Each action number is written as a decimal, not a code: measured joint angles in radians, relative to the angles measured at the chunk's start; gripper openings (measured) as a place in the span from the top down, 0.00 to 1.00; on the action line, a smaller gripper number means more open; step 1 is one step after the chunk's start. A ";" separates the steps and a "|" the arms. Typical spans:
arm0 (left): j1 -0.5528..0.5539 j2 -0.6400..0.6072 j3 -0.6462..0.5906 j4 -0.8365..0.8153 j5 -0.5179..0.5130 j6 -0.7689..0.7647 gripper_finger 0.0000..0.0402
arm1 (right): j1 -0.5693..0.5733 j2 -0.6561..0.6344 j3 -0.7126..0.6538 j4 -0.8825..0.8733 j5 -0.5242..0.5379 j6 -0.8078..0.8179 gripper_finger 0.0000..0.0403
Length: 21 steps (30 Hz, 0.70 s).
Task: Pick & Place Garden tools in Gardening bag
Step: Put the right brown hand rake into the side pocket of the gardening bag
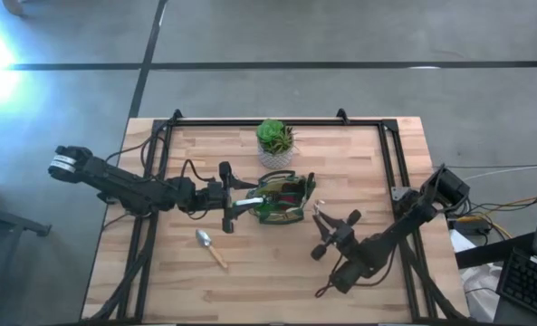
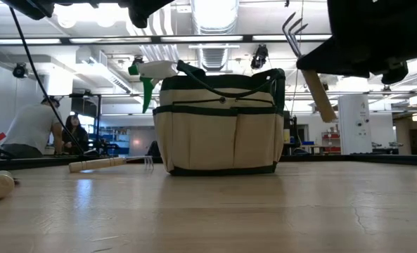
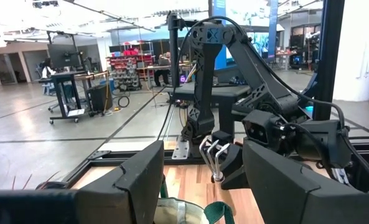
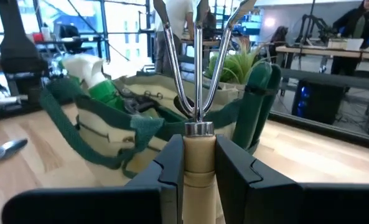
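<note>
Wooden tabletop (image 1: 277, 258) is carrying the work, a busy workshop blurring behind it; two people are sitting far off at the left of the low view, well clear of the arms.

Right gripper (image 4: 198, 163) is clamping narrow on the pale wooden handle of the rake fork (image 4: 198, 68), tines pointing ahead toward the gardening bag (image 2: 219, 126). High view is placing this gripper just beside the bag's right end, not yet over the opening. Low view is showing the fork hanging tilted in the air, above and to the side of the bag's rim.

Left gripper (image 1: 227, 206) is hovering at the bag's left end, fingers standing wide and holding nothing.

Bag is sitting mid-table, upright, already holding the green-and-white tool (image 2: 152, 74) (its head is sticking out above the rim) and some dark tools I cannot make out singly. Trowel (image 1: 210, 246) is lying loose on the wood in front of the bag, apart from it. Potted plant (image 1: 275, 140) is standing just behind the bag.

Risks, as I am judging them:
- Tines catching a loop handle (image 4: 69, 121) on the way in, dragging or tipping the soft bag.
- Fork meeting the tools already inside and lodging half out.
- Smooth handle slipping or swinging in the narrow grip.
- Left gripper waiting close by, so a wide swing could be clipping it.
</note>
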 joint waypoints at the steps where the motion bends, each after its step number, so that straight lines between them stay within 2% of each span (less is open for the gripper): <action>1: 0.000 0.000 0.000 0.000 0.000 0.000 0.45 | 0.000 0.000 0.000 0.010 0.010 -0.003 0.88; 9: 0.000 0.000 0.000 0.000 -0.007 0.016 0.45 | -0.025 0.003 0.000 0.051 0.041 -0.006 0.88; 12: 0.000 -0.002 0.000 -0.026 -0.052 0.026 0.45 | -0.028 0.007 0.000 0.062 0.040 -0.011 0.88; 18: 0.000 -0.055 0.030 -0.313 -0.272 -0.044 0.49 | -0.024 0.004 0.000 0.062 0.030 -0.059 0.88; 21: 0.000 -0.085 0.061 -0.478 -0.331 -0.098 0.52 | -0.023 0.000 0.000 0.062 0.019 -0.078 0.88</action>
